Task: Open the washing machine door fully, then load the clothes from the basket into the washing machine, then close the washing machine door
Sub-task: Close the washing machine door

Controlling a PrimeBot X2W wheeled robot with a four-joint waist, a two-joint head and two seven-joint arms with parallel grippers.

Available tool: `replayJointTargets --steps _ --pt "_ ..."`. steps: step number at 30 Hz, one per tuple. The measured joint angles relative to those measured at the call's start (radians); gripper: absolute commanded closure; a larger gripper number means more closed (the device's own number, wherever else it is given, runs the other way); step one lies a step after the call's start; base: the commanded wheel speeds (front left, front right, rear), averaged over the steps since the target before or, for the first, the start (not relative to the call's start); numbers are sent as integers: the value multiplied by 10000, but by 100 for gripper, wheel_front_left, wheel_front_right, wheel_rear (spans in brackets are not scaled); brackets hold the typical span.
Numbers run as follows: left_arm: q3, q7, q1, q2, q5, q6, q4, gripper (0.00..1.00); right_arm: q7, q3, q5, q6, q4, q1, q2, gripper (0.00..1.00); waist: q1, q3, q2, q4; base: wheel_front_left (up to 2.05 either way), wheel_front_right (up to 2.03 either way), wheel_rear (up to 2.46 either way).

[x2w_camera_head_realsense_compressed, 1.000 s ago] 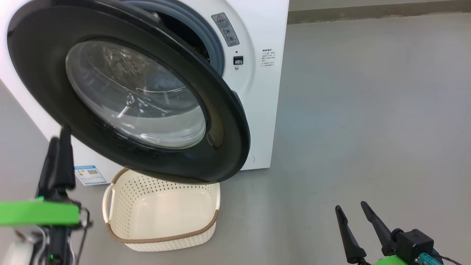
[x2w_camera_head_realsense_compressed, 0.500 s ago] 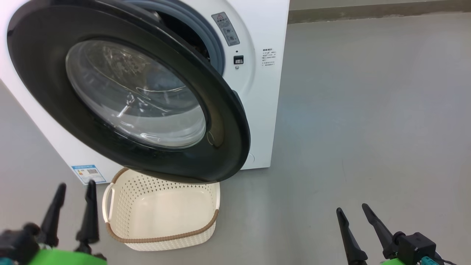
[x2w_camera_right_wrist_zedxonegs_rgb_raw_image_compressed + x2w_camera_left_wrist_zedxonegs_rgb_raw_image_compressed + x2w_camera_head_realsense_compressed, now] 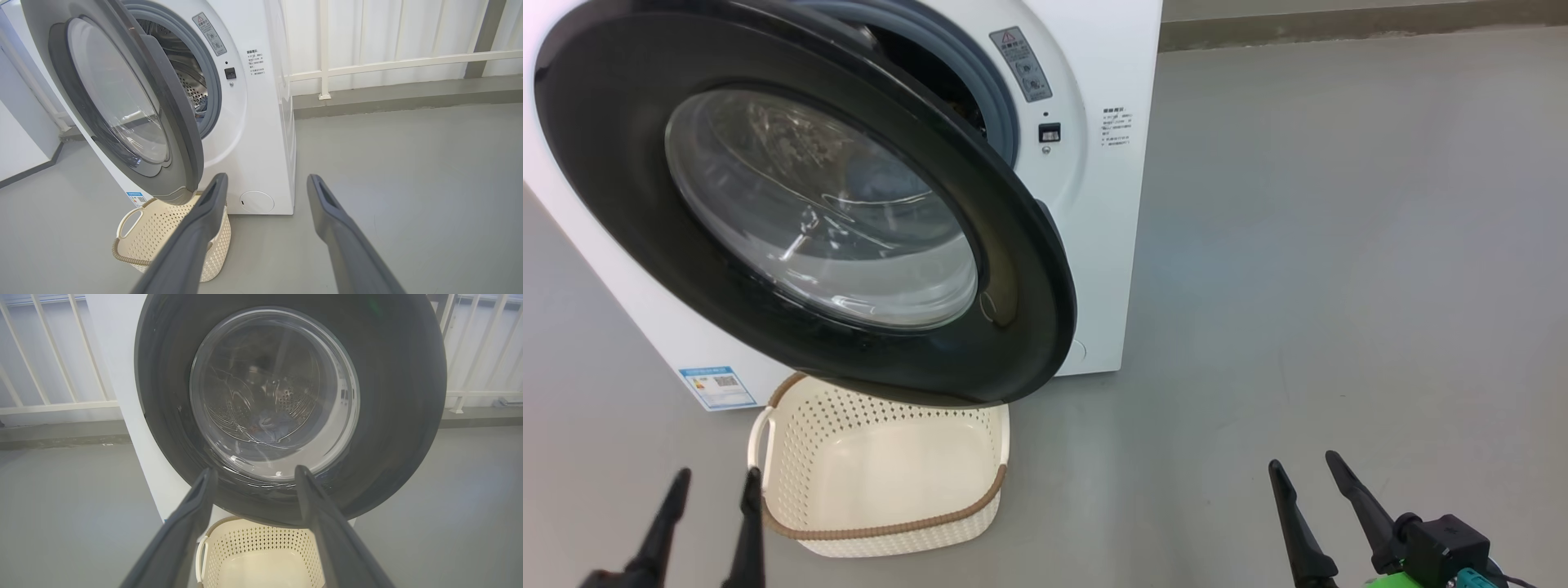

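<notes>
Much bare floor (image 3: 1339,245) right of door rim (image 3: 1029,269)

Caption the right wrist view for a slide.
Open right gripper faces the white washing machine, its door partly open above a cream perforated basket on the grey floor.

A white front-loading washing machine (image 3: 1107,245) stands on a grey floor (image 3: 1298,245). Its round door (image 3: 817,204), a glossy black rim around a bulging clear glass bowl, hangs partly open, hinged at the left. Through the glass, bluish clothes (image 3: 269,424) lie in the steel drum (image 3: 192,87). A cream perforated basket (image 3: 849,408) with a brown rim sits on the floor just before the machine, under the door's lower edge, its bare bottom showing.
</notes>
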Motion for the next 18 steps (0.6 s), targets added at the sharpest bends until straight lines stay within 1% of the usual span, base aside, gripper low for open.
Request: replayJointTargets --steps 7,12,16,18 --pt "198 2 375 -512 522 -151 -75 0 -2 -4 0 0 19 -1 4 0 0 19 0 -26 0 0 0" --pt "401 0 525 -736 646 -272 -138 0 -2 -10 0 0 25 -2 6 0 0 43 1 -25 0 0 0" --pt "516 0 525 -888 815 -422 8 0 -2 -8 0 0 23 -2 6 0 0 70 0 -17 0 0 0" --pt "568 2 537 -940 832 -430 153 0 -2 -8 0 0 23 -2 6 0 0 84 0 -11 0 0 0"
